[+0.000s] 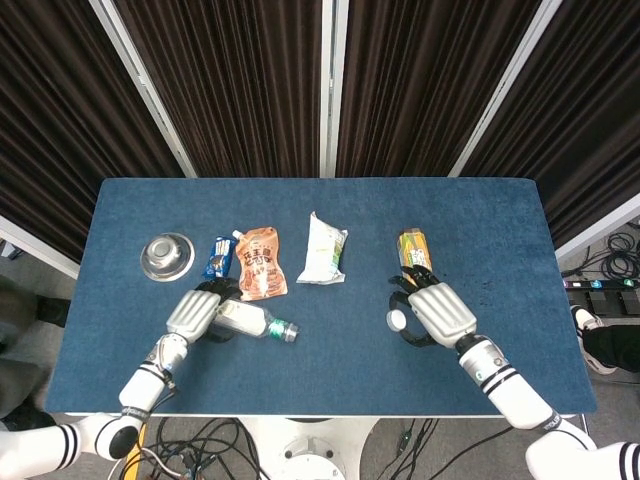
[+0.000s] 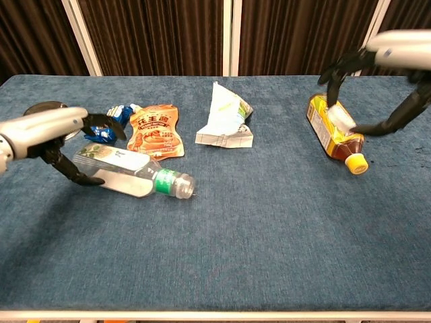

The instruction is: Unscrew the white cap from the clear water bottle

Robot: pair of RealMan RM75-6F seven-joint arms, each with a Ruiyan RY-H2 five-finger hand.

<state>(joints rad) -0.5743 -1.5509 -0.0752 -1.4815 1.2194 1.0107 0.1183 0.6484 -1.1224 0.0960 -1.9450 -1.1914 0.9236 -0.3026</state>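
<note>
Lying on its side on the blue table (image 1: 330, 345), the clear water bottle (image 2: 131, 174) has its open, uncapped neck pointing toward 4 o'clock in the chest view, the green label band just behind the neck. My left hand (image 1: 196, 313) has opened around the bottle's base end, fingers (image 2: 76, 175) letting go of the body, resting low at the table. My right hand (image 1: 432, 313) is at about 3 o'clock of the bottle, well apart from it, pinching the white cap (image 1: 397, 320) between thumb and fingers; in the chest view the cap (image 2: 340, 118) sits in front of the amber drink bottle (image 2: 331, 128), which lies flat with its yellow lid (image 2: 357, 162) toward me. At 12 o'clock of the clear bottle lies an orange pouch (image 1: 261, 261), a small blue packet (image 1: 218, 258) just beside it, and a steel bowl (image 1: 166, 255) beyond that at 10 o'clock. White crumpled bag (image 1: 323, 250) near table centre.
</note>
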